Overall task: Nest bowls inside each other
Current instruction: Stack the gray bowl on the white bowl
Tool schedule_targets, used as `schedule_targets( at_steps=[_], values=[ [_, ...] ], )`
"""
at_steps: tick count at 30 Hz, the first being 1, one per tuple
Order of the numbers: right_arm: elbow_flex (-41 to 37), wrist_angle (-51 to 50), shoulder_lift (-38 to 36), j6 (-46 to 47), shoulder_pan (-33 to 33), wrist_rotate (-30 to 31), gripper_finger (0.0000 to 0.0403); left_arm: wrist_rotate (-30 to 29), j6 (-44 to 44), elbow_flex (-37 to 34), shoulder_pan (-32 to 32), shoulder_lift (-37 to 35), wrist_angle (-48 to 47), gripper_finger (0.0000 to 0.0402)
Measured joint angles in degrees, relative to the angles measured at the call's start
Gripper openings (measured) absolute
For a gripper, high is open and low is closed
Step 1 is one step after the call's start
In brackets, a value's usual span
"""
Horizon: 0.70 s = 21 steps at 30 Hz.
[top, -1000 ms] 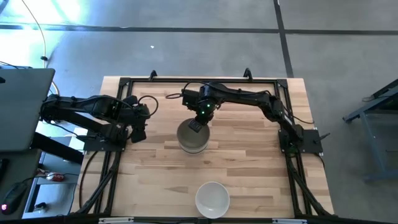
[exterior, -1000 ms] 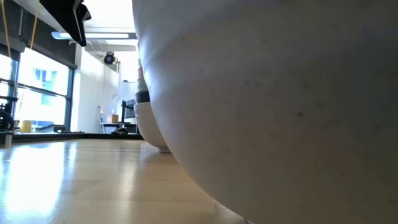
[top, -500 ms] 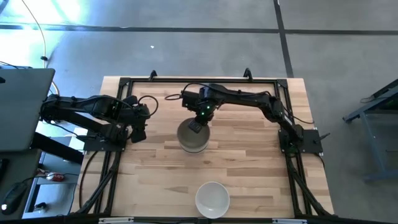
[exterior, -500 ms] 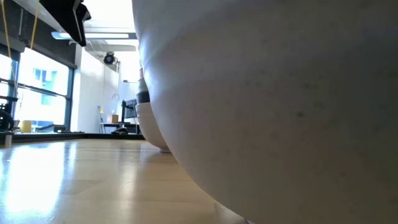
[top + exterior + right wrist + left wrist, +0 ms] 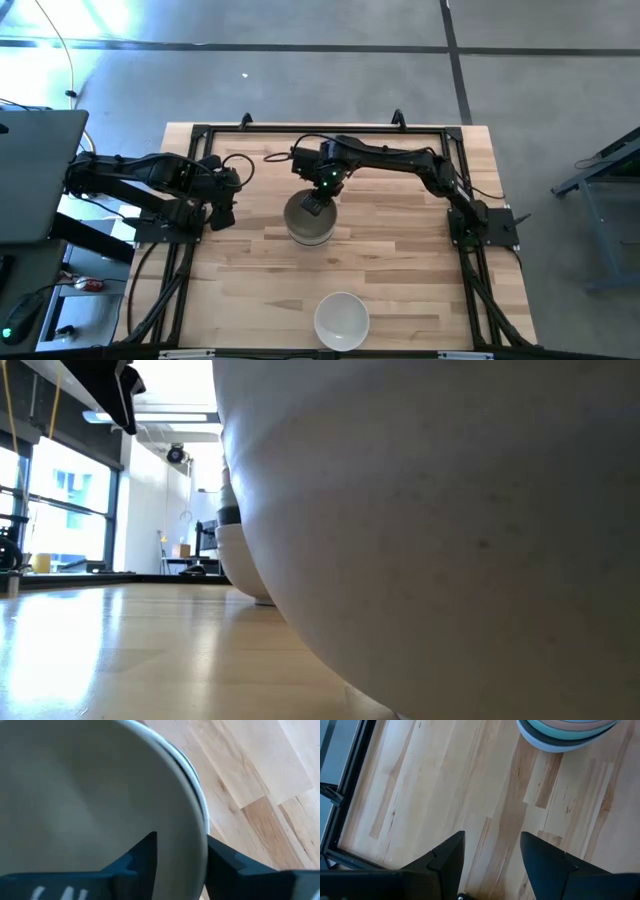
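Nearest, by the middle of the worktop's (image 5: 400,260) front edge, a lone white bowl (image 5: 342,320) stands upright and untouched. It is so close to the low camera that it fills most of that view.

Further in, about the centre of the worktop, stands the stack (image 5: 310,221) of nested bowls. The left wrist view shows mint, peach and grey rims banded one inside another. The right gripper (image 5: 316,203) hangs over the stack's far rim. A second ago it was pressed tight on the wall of the top bowl (image 5: 90,800). Now its fingers (image 5: 140,860) have come apart, one inside the bowl and one outside. The rim runs between them, and a clear strip of the bowl's inside shows beside the inner finger, so it is pinching nothing. The arm itself has hardly shifted, and the stack sits where it did. I take this as the release, with the top bowl dropped home into the stack and sitting level, as far as can be seen.

That seems to leave one bowl to nest, the white one at the front edge. The right gripper will probably need to lift straight up off the rim first, since a sideways pull could drag the stack.

Towards the left edge, the left gripper (image 5: 222,205) waits above bare wood, its claw partly open and empty, well apart from the stack.
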Motion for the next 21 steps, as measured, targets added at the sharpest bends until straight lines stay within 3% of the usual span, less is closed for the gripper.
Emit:
schedule_targets(
  at_steps=[5, 10, 21],
  values=[
    [1.09, -1.45, 0.00, -0.19, 0.02, 0.71, 0.0142, 0.09, 0.00, 0.00, 0.00, 0.00, 0.00, 0.0181],
    [4.66, -2.17, -0.01, -0.55, -0.24, 2.08, 0.0142, 0.48, -0.08, 0.00, 0.00, 0.00, 0.00, 0.0181],
    [4.48, -3.94, -0.92, -1.22, -0.51, 2.39, 0.0138, 0.50, -0.16, 0.00, 0.01, 0.00, 0.04, 0.0181]
  ],
)
